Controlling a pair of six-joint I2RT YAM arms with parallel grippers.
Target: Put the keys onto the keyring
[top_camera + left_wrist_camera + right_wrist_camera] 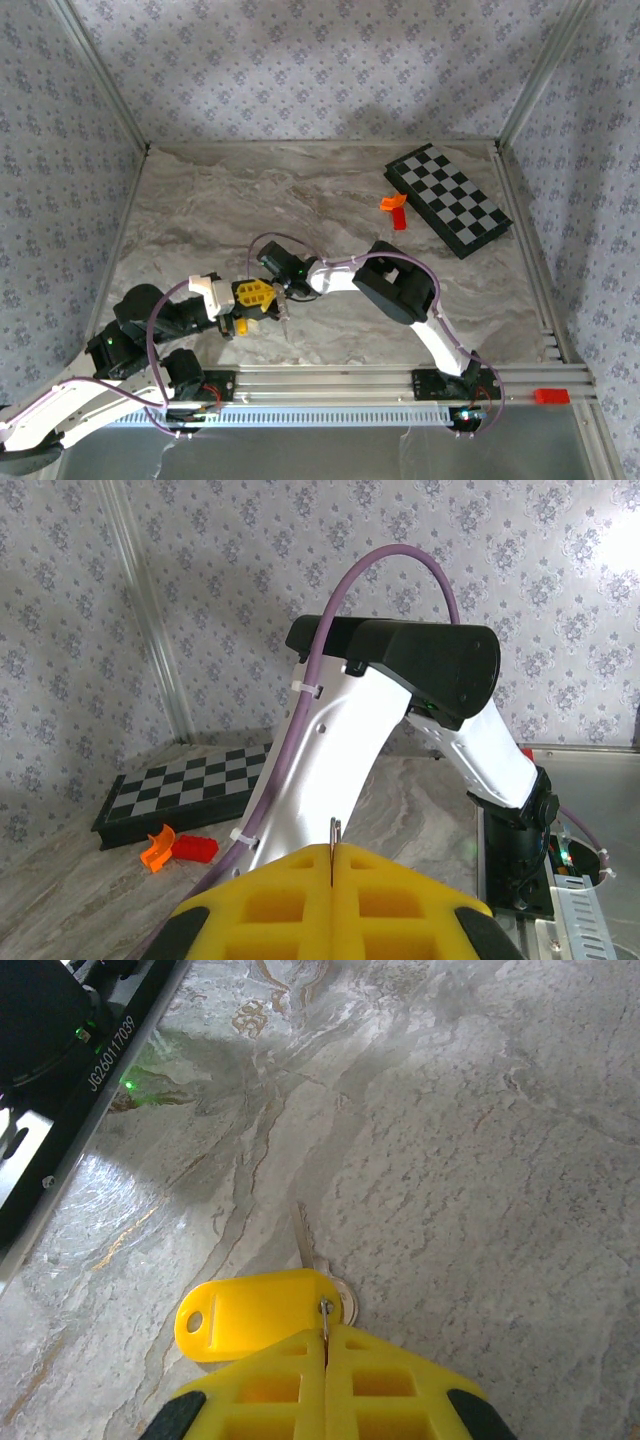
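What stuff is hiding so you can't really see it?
Right wrist view: the key is mostly covered by the yellow tag.
Left wrist view: just a metal sliver pokes from the left gripper's shut pads; can't tell what it is.
Top view: the dangling chain is too small to trace.

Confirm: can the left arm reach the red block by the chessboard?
Probably not: the red block lies far across, the right arm stands between, and the left tool is shut on the keyring.
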